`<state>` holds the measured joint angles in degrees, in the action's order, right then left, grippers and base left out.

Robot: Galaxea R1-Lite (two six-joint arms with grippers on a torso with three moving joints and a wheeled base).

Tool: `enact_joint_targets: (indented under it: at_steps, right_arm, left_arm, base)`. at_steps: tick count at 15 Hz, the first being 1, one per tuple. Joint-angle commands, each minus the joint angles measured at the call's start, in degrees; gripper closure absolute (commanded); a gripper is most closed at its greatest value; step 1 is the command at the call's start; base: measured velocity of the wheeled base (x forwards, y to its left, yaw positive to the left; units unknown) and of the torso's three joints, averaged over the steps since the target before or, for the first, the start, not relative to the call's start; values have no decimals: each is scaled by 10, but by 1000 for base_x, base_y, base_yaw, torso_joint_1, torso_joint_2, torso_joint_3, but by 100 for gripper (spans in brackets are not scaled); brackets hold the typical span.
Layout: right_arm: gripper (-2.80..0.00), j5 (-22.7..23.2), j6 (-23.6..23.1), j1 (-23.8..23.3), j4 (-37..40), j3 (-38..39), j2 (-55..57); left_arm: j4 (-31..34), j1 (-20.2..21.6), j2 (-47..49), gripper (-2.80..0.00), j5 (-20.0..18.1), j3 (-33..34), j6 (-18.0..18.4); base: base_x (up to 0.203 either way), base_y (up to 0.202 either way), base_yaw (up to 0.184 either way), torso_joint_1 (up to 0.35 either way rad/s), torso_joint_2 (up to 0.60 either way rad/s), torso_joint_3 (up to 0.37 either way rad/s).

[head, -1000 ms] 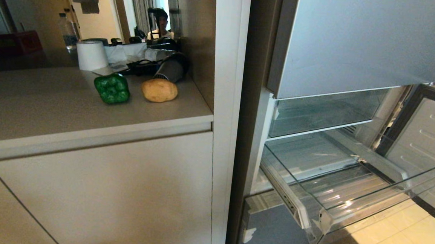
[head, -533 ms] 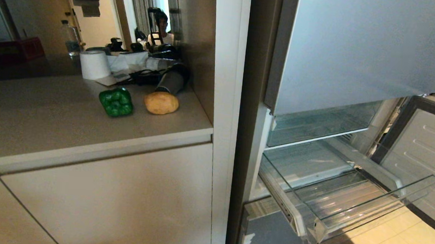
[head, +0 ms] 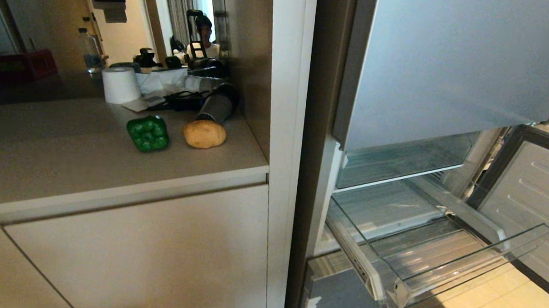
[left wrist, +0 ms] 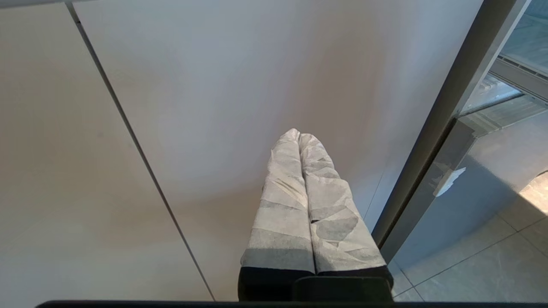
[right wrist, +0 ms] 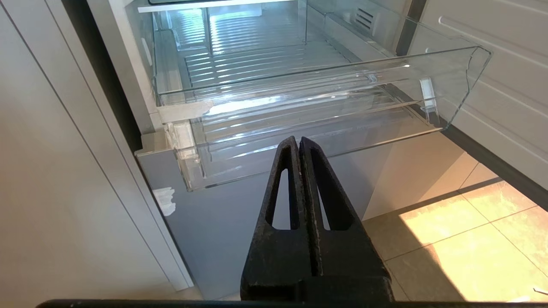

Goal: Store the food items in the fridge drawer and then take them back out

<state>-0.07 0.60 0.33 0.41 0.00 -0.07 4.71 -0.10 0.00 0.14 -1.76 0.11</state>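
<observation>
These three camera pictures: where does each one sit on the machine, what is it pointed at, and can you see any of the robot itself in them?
Head view: up on the head, looking down at the countertop and the open fridge drawer; no robot parts show.
Left wrist view: behind the left gripper, facing the cabinet front; its wrapped fingers are shut.
Right wrist view: behind the right gripper, facing the drawer; its black fingers are shut.
Shared: head and right wrist views both show the drawer, empty.

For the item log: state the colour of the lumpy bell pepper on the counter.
Glossy dark green bell pepper; head view.
</observation>
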Motion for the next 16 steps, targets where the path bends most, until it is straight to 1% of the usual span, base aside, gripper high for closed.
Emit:
enact_joint_targets:
  at_steps: [1,4,11,13,16]
  right_arm:
    - [0,0,0,0,0,0,1]
    - [0,0,4,0,-1,0,1]
    - [0,-1,9,0,-1,0,1]
    - [0,1,3,0,-1,0,1]
    - [0,5,-7,1,0,-1,1]
  left_arm:
    - [0,0,0,0,0,0,0]
    - [0,0,0,0,0,0,0]
    - [0,0,1,0,0,0,1]
    - [0,0,0,0,0,0,0]
    - [0,0,0,0,0,0,0]
  base:
    - [0,0,0,0,0,0]
    - [2,-6,51,3,0,3]
    - [2,-7,174,5,2,2]
    - [2,-6,170,-1,3,5]
    - [-2,-5,103,-1,2,4]
